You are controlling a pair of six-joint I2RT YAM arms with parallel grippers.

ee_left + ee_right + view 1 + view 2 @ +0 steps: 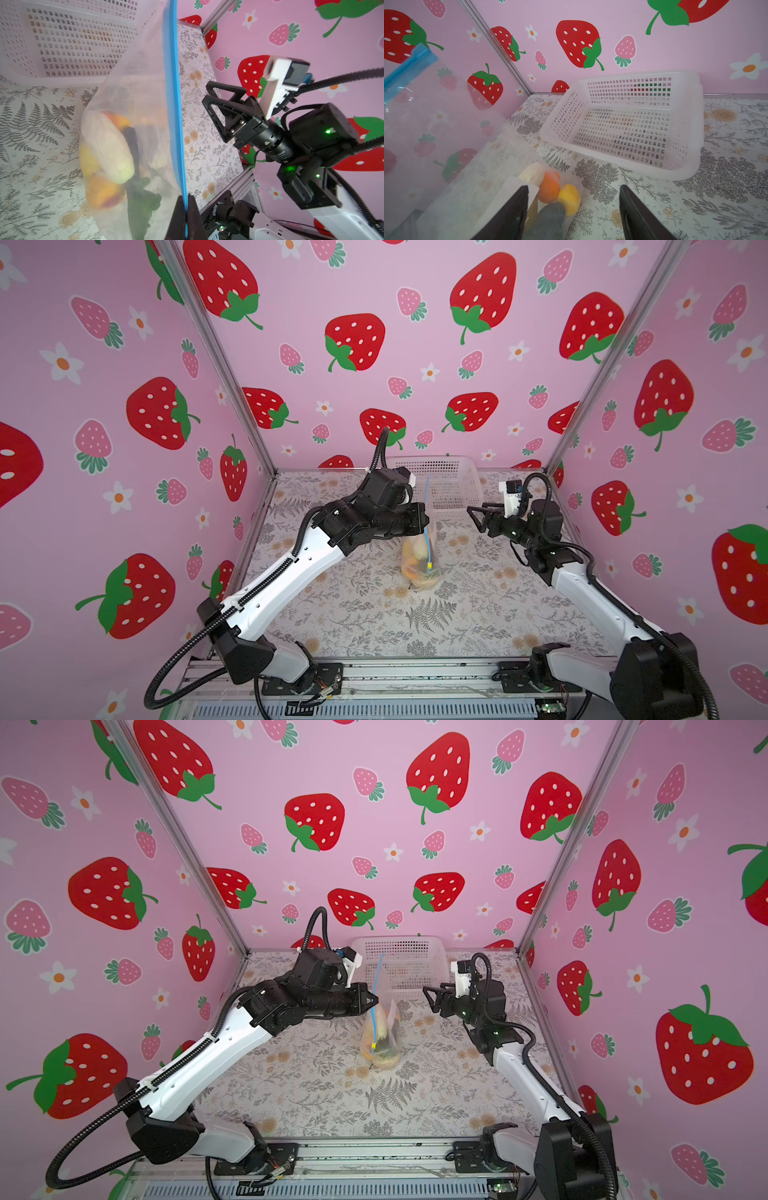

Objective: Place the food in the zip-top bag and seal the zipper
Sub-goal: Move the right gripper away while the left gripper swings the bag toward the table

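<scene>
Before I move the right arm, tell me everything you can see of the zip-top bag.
The zip-top bag is clear, crinkly plastic with a light blue zipper along one edge and a white label. It stands on end, zipper edge roughly upright, low end on the table. The food, yellow, orange, beige, dark and green pieces, sits bunched at the bottom. The left claw is shut on the zipper; the open right claw stands clear. Whether it is fully sealed I cannot tell.

The table [365,614] carries a fern-and-flower print. White perforated basket [457,481] sits at the back (open side up). Zip-top bag [432,529] of food [409,558] rests its lower end mid-table, just in front.
</scene>
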